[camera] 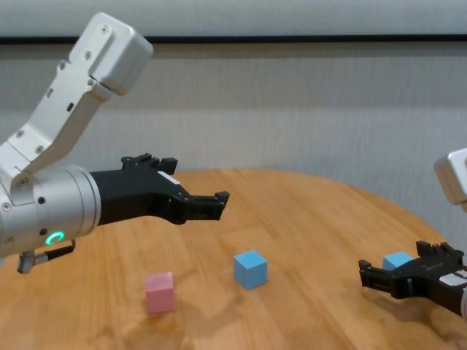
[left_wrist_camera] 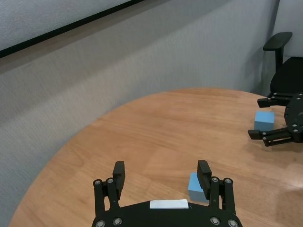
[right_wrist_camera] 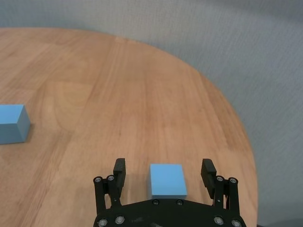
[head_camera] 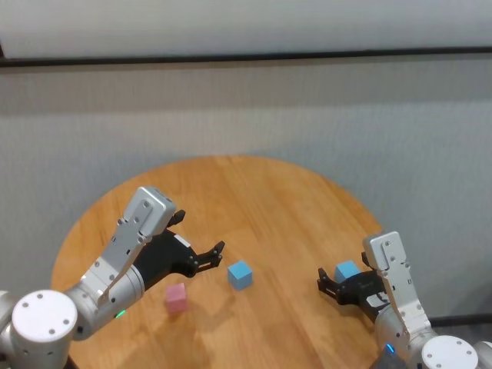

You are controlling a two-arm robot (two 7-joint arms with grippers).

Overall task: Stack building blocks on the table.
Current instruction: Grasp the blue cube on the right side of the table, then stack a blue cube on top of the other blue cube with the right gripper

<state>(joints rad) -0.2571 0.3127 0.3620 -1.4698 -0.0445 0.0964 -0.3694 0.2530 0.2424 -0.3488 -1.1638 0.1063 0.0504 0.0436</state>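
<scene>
Blue block (right_wrist_camera: 167,181) between right gripper (right_wrist_camera: 164,173) fingers (right_wrist_camera: 119,167)

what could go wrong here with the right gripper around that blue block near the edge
The right gripper stands open with the right blue block between its fingers, not yet clamped; closing off-center could nudge it toward the nearby table edge. The open left gripper hovers well clear of the middle blue block.
</scene>
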